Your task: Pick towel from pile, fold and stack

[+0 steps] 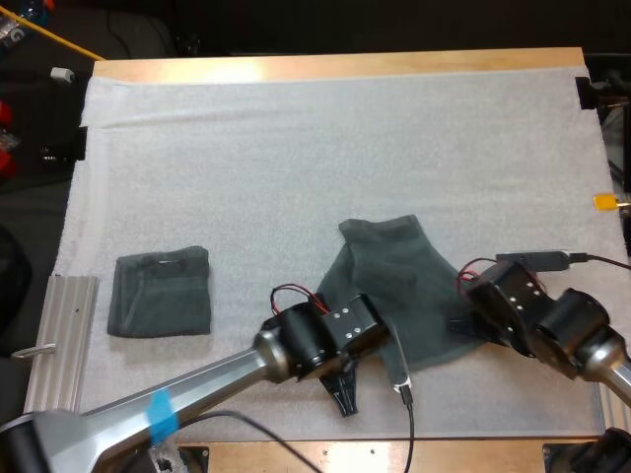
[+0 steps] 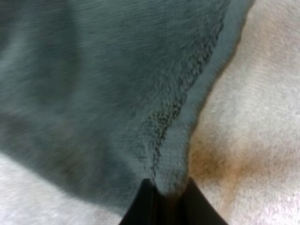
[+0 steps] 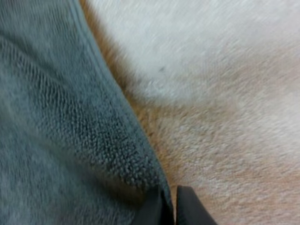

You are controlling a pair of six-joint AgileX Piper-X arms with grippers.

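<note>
Fingers of left gripper pinched shut on corner of towel, cloth squeezed between them, at towel's 7 o'clock in high view. Right gripper nipped onto hem the same way, at towel's 4 o'clock. Both near corners held, likely so cloth can be pulled flat (spreading step, fold not yet made). Towel lies rumpled at 5 o'clock of mat. Folded towel lies well apart at 8 o'clock, probable stack base.
</note>
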